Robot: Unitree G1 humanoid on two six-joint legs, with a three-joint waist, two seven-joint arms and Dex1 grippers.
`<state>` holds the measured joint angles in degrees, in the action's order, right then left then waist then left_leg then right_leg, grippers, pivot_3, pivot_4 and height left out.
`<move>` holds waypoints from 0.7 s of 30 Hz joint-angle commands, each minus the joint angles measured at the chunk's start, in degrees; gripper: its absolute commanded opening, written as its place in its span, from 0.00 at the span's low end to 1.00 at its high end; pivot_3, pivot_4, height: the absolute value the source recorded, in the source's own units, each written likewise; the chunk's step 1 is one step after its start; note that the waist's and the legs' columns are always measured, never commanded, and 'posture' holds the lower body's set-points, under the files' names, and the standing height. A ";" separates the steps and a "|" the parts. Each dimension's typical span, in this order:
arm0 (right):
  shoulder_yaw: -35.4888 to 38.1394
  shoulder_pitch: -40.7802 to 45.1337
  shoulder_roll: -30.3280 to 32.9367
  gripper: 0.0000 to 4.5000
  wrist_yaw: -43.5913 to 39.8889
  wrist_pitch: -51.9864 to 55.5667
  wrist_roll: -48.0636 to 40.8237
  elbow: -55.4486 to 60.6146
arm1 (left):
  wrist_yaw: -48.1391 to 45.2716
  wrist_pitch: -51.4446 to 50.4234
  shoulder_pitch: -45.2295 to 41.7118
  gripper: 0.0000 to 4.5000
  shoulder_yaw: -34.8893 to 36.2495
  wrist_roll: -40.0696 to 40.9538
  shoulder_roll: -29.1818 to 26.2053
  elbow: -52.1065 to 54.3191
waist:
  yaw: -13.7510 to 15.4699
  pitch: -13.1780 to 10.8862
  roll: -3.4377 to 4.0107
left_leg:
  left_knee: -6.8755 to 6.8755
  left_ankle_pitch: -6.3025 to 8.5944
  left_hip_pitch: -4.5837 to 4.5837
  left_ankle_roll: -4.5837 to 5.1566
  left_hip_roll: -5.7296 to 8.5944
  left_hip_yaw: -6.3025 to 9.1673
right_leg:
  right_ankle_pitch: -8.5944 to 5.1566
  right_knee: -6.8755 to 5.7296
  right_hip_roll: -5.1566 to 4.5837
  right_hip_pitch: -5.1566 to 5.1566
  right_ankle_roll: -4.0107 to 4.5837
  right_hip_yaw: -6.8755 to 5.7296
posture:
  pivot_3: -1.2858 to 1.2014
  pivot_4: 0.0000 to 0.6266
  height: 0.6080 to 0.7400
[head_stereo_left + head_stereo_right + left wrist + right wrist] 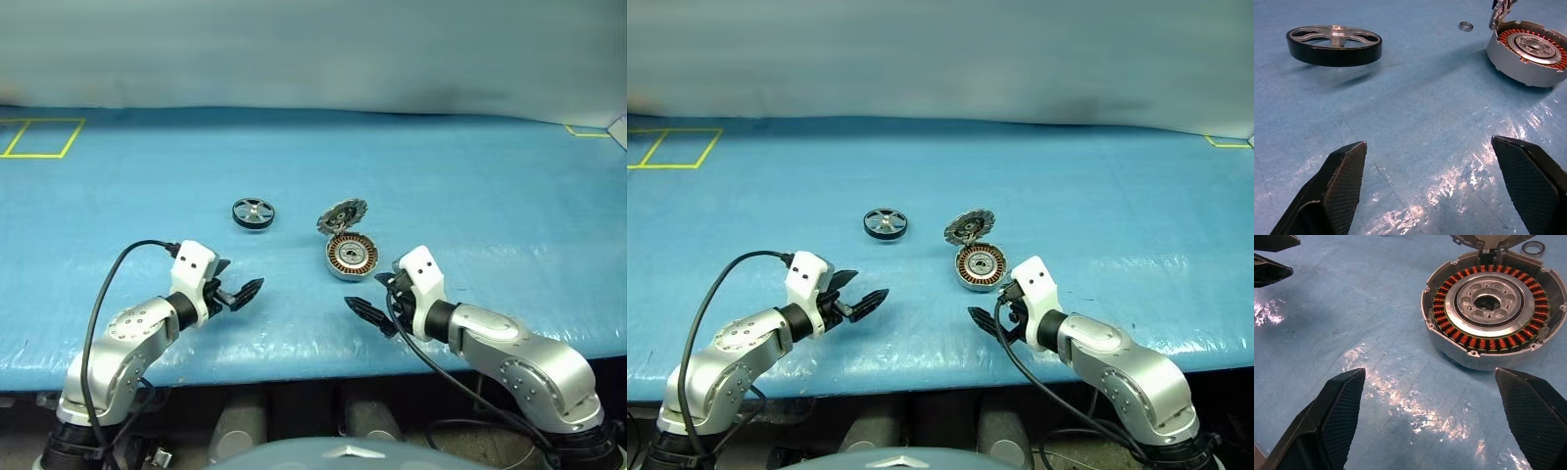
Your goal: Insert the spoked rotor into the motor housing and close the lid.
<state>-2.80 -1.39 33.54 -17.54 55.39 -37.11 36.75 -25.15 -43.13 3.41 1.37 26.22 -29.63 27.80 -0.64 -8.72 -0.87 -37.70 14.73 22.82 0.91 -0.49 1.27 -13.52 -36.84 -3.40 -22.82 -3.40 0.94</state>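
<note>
Currently I see both grippers, left and right, spread wide and empty; rotor sits far-left, well apart from housing, lid raised at its far edge.

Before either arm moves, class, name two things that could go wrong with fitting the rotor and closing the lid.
1. The spoked rotor lies flat and low on the table, so the open left gripper may slip off its rim.
2. The lid stands raised at the far edge of the motor housing; a rotor brought in from behind could knock it shut early.
</note>
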 commanded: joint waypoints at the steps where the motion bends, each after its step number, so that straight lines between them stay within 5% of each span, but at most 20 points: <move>1: 0.08 0.57 -0.39 0.99 -0.10 -1.17 1.54 0.82 | -0.18 1.04 -0.23 1.00 -0.37 -1.54 -0.99 2.15 | 0.00 0.00 0.00 | 0.00 0.00 0.00 0.00 0.00 0.00 | 0.00 0.00 0.00 0.00 0.00 0.00 | 0.52 0.24 1.00; 21: -1.11 2.30 -0.71 0.99 -1.70 -0.16 6.67 1.13 | -1.41 1.32 0.28 1.00 -1.86 -5.05 -1.07 1.23 | -0.01 0.00 0.00 | -0.01 0.00 -0.01 0.00 0.01 -0.01 | 0.01 -0.01 0.00 0.00 -0.01 0.00 | 0.52 0.24 1.00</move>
<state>-4.24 0.37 33.14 -18.89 55.46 -30.56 36.71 -26.16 -42.95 3.78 -0.56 21.38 -30.49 27.74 -0.65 -8.72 -0.87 -37.71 14.73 22.81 0.91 -0.49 1.27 -13.51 -36.85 -3.40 -22.82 -3.41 0.94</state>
